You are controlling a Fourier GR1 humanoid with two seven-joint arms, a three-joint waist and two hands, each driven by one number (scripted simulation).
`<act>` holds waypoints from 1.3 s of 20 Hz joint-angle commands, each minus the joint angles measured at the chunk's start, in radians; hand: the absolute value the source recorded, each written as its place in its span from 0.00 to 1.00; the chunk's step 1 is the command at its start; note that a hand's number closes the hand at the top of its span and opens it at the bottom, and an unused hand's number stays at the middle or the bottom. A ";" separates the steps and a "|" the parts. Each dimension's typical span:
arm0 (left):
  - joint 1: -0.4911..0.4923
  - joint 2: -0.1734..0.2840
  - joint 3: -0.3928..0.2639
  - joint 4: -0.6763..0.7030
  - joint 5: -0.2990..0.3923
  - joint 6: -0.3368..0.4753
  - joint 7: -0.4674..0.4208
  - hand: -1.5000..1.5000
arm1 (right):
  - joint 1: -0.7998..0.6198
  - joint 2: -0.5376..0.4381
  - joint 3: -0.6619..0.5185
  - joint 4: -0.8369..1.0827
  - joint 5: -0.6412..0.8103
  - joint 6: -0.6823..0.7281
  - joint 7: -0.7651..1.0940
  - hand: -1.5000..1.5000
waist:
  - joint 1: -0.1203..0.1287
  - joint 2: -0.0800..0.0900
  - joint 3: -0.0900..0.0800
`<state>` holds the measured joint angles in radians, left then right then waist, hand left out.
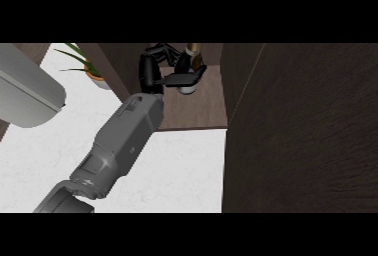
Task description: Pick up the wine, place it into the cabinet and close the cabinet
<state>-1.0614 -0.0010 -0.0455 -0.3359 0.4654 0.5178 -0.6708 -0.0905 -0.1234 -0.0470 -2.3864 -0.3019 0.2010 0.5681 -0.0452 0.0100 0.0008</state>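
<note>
My robot hand [166, 67] reaches into the cabinet [196, 107], and its fingers curl around the wine [193, 62]. The wine stands on the cabinet shelf. A plant [88, 67] sits on the white bench [44, 160].

A kitchen: white marble counter [184, 170], dark wooden cabinet [310, 140], potted plant [92, 67].
</note>
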 commanded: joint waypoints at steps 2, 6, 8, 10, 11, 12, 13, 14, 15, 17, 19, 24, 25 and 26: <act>-0.019 0.015 0.096 0.045 0.067 -0.043 -0.038 1.00 | 0.060 0.037 0.061 -0.119 -0.027 -0.013 0.031 0.00 | -0.012 0.005 -0.002; -0.010 0.007 0.088 0.071 0.063 -0.085 -0.050 1.00 | 0.013 0.009 0.038 -0.144 -0.043 -0.048 0.100 0.00 | -0.002 0.001 -0.002; -0.044 0.038 0.105 0.093 0.072 -0.073 -0.043 1.00 | 0.046 0.003 0.005 -0.079 -0.067 0.007 0.021 0.00 | -0.009 0.006 -0.001; 0.009 0.001 0.098 0.107 0.070 -0.095 -0.107 1.00 | 0.024 0.029 0.046 -0.081 -0.019 -0.023 0.020 0.00 | -0.009 0.008 -0.002; -0.013 0.045 0.097 0.112 0.065 -0.121 -0.067 1.00 | 0.039 0.002 -0.007 -0.061 -0.079 0.010 0.003 0.00 | -0.006 0.006 -0.001; 0.003 0.027 0.091 0.120 0.054 -0.098 -0.100 1.00 | 0.039 0.014 0.029 -0.079 -0.029 -0.007 0.017 0.00 | -0.003 0.005 -0.002; -0.025 0.001 0.093 0.121 0.060 -0.070 -0.089 1.00 | 0.037 0.018 0.032 -0.041 -0.021 0.007 -0.012 0.00 | -0.001 0.004 -0.001; -0.006 0.018 0.093 0.124 0.059 -0.112 -0.083 1.00 | 0.008 0.008 0.006 -0.056 -0.051 -0.012 0.016 0.00 | 0.002 0.004 -0.002; -0.021 0.026 0.099 0.135 0.059 -0.067 -0.084 1.00 | 0.046 0.011 0.017 -0.103 -0.050 -0.004 0.016 0.00 | -0.007 0.004 -0.001; -0.017 0.001 0.094 0.156 0.052 -0.046 -0.115 1.00 | 0.044 0.013 0.054 -0.121 -0.035 -0.013 0.046 0.00 | -0.021 0.009 -0.002; -0.032 0.001 0.084 0.174 0.044 -0.039 -0.109 0.00 | 0.010 0.012 0.033 -0.038 -0.030 0.012 -0.020 0.00 | -0.016 0.011 -0.001; -0.079 0.001 0.088 0.207 0.027 0.033 -0.078 0.00 | 0.009 -0.001 0.015 -0.096 -0.056 -0.020 0.042 0.00 | -0.024 0.010 -0.002; -0.021 0.060 0.088 0.211 0.024 -0.065 -0.096 0.00 | 0.019 0.006 0.018 -0.064 -0.039 0.000 -0.003 0.00 | -0.018 0.012 -0.002; -0.045 0.030 0.085 0.213 0.017 -0.021 -0.088 0.00 | -0.003 0.048 0.085 -0.048 0.043 -0.042 -0.002 0.00 | -0.008 0.010 -0.002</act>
<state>-1.1280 0.0002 0.0312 -0.1563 0.4891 0.4970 -0.7508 -0.0897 -0.1047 -0.0032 -2.3808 -0.3034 0.1959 0.5469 -0.0637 0.0121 0.0046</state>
